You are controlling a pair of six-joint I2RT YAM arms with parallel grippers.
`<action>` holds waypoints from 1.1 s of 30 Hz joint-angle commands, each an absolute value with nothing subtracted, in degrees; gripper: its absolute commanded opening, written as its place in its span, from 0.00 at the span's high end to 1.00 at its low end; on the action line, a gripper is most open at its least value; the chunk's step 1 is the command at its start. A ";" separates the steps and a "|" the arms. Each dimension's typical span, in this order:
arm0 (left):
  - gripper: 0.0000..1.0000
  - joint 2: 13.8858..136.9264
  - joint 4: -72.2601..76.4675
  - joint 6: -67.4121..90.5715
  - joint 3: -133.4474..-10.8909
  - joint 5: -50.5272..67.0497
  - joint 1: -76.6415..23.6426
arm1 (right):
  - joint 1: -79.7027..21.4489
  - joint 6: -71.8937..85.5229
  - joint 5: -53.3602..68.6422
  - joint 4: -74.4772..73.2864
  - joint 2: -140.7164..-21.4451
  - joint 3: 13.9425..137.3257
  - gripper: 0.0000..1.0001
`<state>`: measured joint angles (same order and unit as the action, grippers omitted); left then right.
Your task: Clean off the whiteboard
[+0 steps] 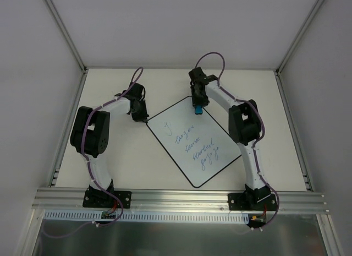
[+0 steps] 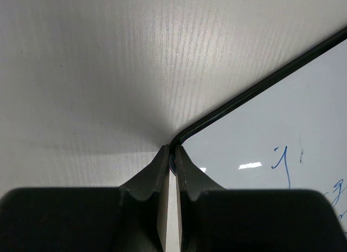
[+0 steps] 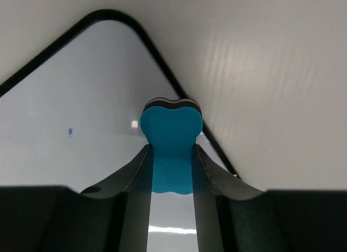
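Observation:
The whiteboard (image 1: pixel 192 140) lies tilted on the table, white with a thin black rim and blue handwritten lines across its middle. My left gripper (image 1: pixel 144 117) is shut on the board's left corner; the left wrist view has the black rim (image 2: pixel 255 89) pinched between the fingers at my left gripper (image 2: pixel 173 152). My right gripper (image 1: pixel 197 106) is shut on a small blue eraser (image 1: pixel 197 109), which rests on the board near its far corner. In the right wrist view, the blue eraser (image 3: pixel 171 135) sits squeezed between the jaws of my right gripper (image 3: pixel 171 149), close to the whiteboard's rim (image 3: pixel 162 68).
The table (image 1: pixel 126 168) is a pale surface with white walls on three sides. An aluminium rail (image 1: pixel 181 200) runs along the near edge, carrying both arm bases. The right arm (image 1: pixel 245 124) bends beside the board's right edge.

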<state>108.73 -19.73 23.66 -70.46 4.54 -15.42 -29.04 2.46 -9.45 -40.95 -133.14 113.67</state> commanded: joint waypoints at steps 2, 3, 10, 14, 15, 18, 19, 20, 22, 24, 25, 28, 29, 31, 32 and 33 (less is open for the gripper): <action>1.00 110.83 -23.82 24.87 -68.38 5.36 -16.26 | -27.42 5.54 -14.50 -48.43 -135.96 116.10 1.00; 1.00 110.83 -23.91 24.79 -68.38 5.36 -16.35 | -27.33 5.36 -13.81 -48.43 -136.23 117.06 1.00; 1.00 110.83 -23.91 24.87 -68.55 5.71 -16.26 | -29.87 2.38 -10.81 -49.57 -139.39 123.29 1.00; 1.00 110.66 -23.91 24.96 -68.56 5.89 -16.26 | -32.34 1.06 -8.01 -49.66 -141.68 126.29 1.00; 1.00 110.65 -23.99 24.96 -68.55 5.98 -16.26 | -32.87 0.71 -6.52 -49.66 -142.46 126.65 1.00; 1.00 110.74 -23.99 25.14 -68.73 6.15 -16.26 | -35.33 -1.22 -3.88 -49.66 -143.52 127.44 1.00; 1.00 110.74 -23.99 25.14 -68.73 6.15 -16.35 | -36.64 -1.93 -3.00 -49.66 -143.70 127.35 1.00; 1.00 110.74 -23.99 25.14 -68.82 6.15 -16.35 | -37.09 -2.28 -0.99 -49.66 -143.79 127.18 1.00; 1.00 110.83 -23.99 25.40 -68.82 6.15 -16.26 | -39.10 -2.81 1.56 -49.57 -143.88 126.83 1.00; 1.00 110.83 -23.99 25.66 -68.82 6.24 -16.35 | -40.60 -3.60 4.11 -49.66 -143.79 126.39 1.00; 1.00 110.83 -23.91 25.84 -68.82 6.24 -16.35 | -42.00 -3.78 4.65 -49.66 -143.79 126.21 1.00; 1.00 111.00 -23.91 26.28 -68.82 6.24 -16.17 | -44.02 -3.78 6.67 -49.48 -143.53 125.69 1.00; 1.00 111.01 -23.82 26.45 -68.73 6.15 -16.17 | -44.38 -3.78 7.11 -49.31 -143.18 125.51 1.00; 1.00 111.09 -23.82 27.07 -68.82 6.24 -16.08 | -45.17 -3.08 7.47 -48.61 -142.65 124.29 1.00; 1.00 111.27 -23.91 27.24 -68.82 6.24 -15.91 | -45.18 -2.82 7.21 -48.52 -142.30 123.58 1.00; 1.00 111.27 -23.82 27.68 -68.91 6.24 -15.82 | -45.26 -2.46 5.99 -48.43 -141.08 122.79 1.00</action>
